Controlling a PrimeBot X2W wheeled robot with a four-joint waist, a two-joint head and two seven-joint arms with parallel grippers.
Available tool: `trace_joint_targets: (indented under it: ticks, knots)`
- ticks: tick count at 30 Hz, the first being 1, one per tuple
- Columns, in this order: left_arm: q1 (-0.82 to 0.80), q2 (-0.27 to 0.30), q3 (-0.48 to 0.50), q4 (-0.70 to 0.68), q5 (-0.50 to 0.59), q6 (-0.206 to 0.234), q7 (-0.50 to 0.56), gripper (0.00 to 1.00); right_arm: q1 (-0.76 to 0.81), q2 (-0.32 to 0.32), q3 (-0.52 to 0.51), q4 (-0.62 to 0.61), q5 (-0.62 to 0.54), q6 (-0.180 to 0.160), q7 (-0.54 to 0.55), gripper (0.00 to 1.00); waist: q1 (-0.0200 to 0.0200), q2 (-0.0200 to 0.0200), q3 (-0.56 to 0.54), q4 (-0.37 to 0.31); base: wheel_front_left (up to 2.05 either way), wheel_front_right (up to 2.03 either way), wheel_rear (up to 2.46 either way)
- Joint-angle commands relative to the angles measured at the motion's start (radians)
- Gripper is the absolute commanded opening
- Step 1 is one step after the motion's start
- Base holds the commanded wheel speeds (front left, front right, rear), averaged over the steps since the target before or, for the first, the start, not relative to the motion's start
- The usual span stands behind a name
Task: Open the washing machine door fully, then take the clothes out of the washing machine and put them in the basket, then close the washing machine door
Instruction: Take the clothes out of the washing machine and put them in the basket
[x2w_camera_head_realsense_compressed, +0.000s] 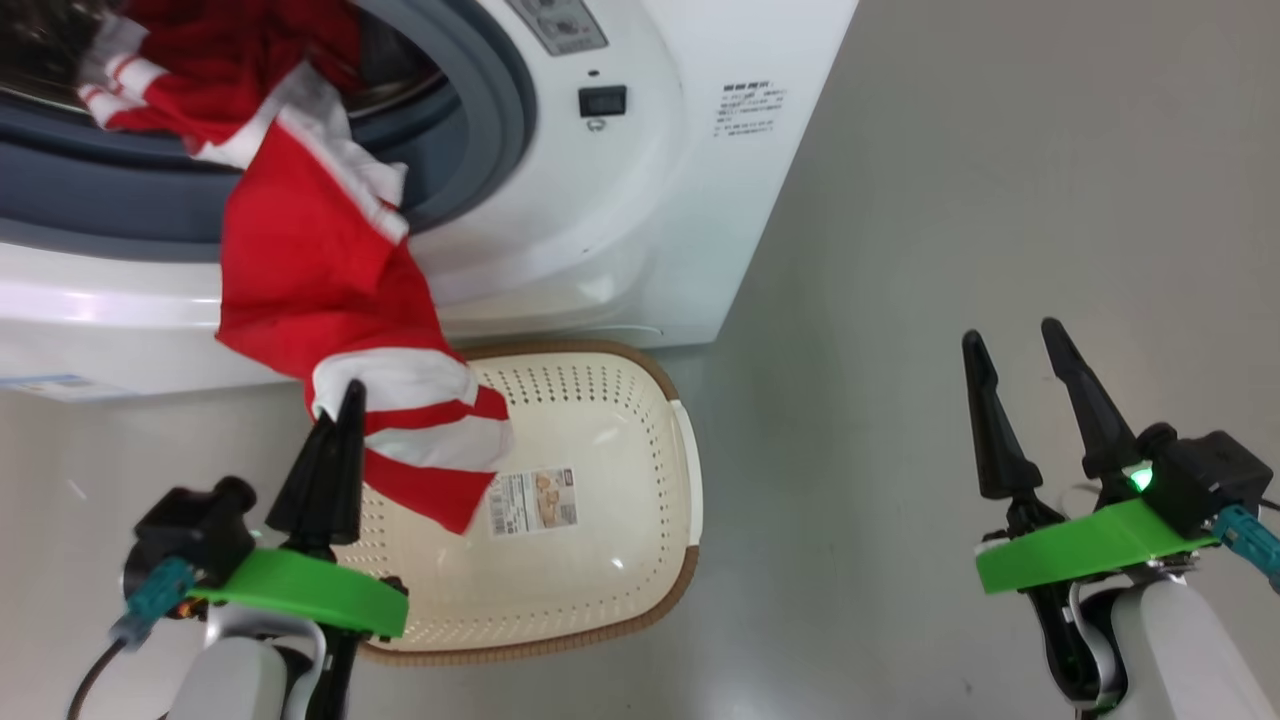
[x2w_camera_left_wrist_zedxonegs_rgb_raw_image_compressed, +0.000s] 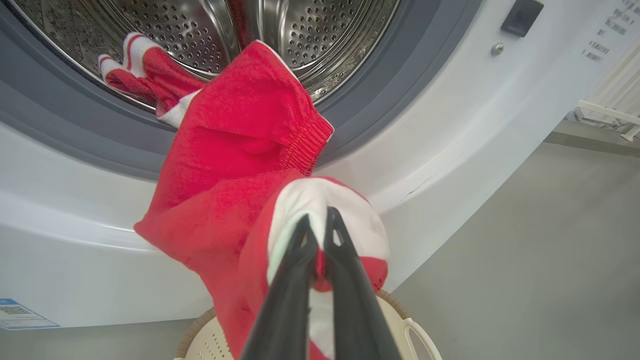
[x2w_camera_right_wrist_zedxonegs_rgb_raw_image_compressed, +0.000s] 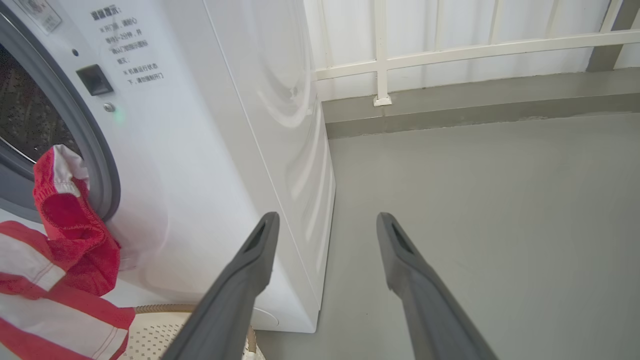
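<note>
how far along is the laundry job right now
Done: the washing machine stands open. In hand: the left gripper is shut on the clothes, which trail from the drum down over the basket; the right gripper is open, holding nothing. Left: drop them in, clear the drum, close the machine.

Left hand (x2w_camera_head_realsense_compressed: 349, 388) tight; right hand (x2w_camera_head_realsense_compressed: 1010, 333) wide.

Head view looks steeply down from above on the washer (x2w_camera_head_realsense_compressed: 620, 200) front and the basket (x2w_camera_head_realsense_compressed: 600, 560) on the floor (x2w_camera_head_realsense_compressed: 1000, 200). Left wrist view sits close, looking up into the drum (x2w_camera_left_wrist_zedxonegs_rgb_raw_image_compressed: 210, 30). Right wrist view, low, faces along the washer's side toward a railing (x2w_camera_right_wrist_zedxonegs_rgb_raw_image_compressed: 450, 50). All three share the clothes (x2w_camera_head_realsense_compressed: 320, 270).
</note>
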Motion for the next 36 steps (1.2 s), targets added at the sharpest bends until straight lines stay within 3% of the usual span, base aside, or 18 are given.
trace_joint_targets:
  ticks: [1, 20, 35, 36]
  knots:
    - [-0.027, 0.025, 0.024, -0.001, -0.009, 0.002, -0.005, 0.00, -0.019, 0.001, 0.027, -0.028, 0.005, 0.005, -0.006, 1.00, -0.0001, 0.0000, 0.020, -0.010, 0.00, 0.00, 0.00]
    - [-0.237, 0.075, -0.166, 0.440, -0.092, 0.002, -0.005, 0.00, -0.082, 0.001, 0.049, -0.055, 0.020, 0.005, -0.006, 1.00, -0.0001, 0.0000, 0.191, -0.065, 0.00, 0.00, 0.00]
    - [-0.347, 0.102, -0.313, 0.592, -0.218, 0.002, -0.005, 0.00, -0.107, 0.001, 0.060, -0.068, 0.021, 0.005, -0.006, 1.00, -0.0001, 0.0000, 0.270, -0.076, 0.00, 0.00, 0.00]
    - [-0.352, 0.105, -0.316, 0.596, -0.223, 0.002, -0.005, 0.09, -0.108, 0.001, 0.061, -0.067, 0.021, 0.005, -0.006, 1.00, -0.0001, 0.0000, 0.271, -0.077, 0.00, 0.00, 0.00]
